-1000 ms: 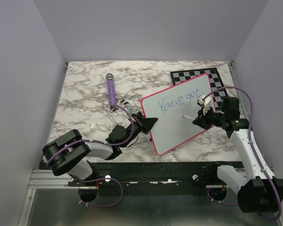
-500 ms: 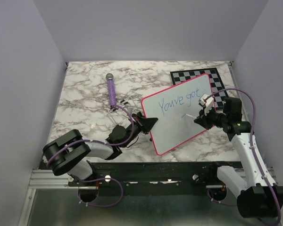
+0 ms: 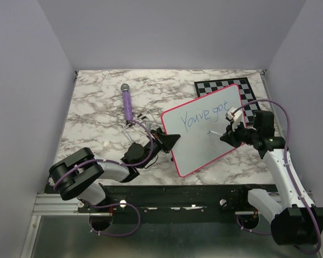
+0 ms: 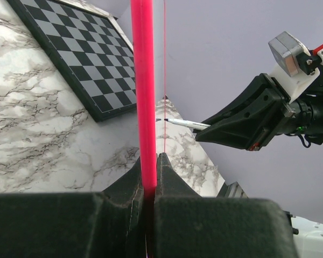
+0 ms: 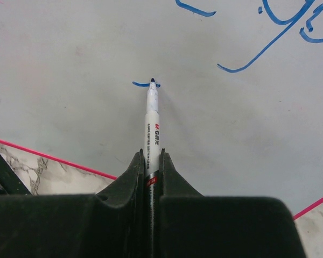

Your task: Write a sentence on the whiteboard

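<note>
The whiteboard (image 3: 199,141), white with a pink-red rim, stands tilted at the table's right of centre. My left gripper (image 3: 171,141) is shut on its left rim (image 4: 143,97), seen edge-on in the left wrist view. The sentence (image 3: 204,114) reads "You've got" in blue across the board's upper part. My right gripper (image 3: 229,134) is shut on a white marker (image 5: 152,126), whose tip touches the board at a short blue stroke (image 5: 146,84) below the first line. The marker (image 4: 185,123) also shows in the left wrist view, reaching toward the board's face.
A grey-and-black checkered board (image 3: 247,91) lies flat behind the whiteboard at the back right. A purple wand-shaped object (image 3: 128,105) with a grey head lies at the back left of centre. Cables run beside my left arm.
The right gripper shifted slightly, up and right and then back, with the marker on the board. The left gripper and the whiteboard have not moved.
</note>
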Motion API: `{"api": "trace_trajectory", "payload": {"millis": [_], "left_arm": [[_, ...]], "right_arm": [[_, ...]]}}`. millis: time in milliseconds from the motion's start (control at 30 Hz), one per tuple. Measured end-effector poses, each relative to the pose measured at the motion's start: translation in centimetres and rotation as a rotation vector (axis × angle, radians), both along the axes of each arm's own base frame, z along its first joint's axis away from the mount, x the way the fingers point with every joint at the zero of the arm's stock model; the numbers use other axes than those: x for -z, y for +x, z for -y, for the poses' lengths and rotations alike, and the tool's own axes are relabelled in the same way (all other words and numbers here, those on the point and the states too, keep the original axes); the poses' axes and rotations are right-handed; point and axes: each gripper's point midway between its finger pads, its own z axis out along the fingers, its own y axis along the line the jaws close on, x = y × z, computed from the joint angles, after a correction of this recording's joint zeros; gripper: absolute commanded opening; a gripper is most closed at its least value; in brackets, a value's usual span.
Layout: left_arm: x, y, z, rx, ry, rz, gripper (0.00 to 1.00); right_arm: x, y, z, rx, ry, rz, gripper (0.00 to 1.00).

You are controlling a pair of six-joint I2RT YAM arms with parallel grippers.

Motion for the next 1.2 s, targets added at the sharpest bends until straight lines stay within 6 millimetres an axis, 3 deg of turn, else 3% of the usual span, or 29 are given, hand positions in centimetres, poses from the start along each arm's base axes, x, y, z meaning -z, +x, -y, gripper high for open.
{"api": "trace_trajectory", "payload": {"millis": [1200], "left_arm": [[0.04, 0.01, 0.03, 0.0, -0.001, 0.0, 0.0]], "right_arm": [[-0.09, 0.0, -0.25, -0.011, 0.012, 0.001, 0.01]]}}
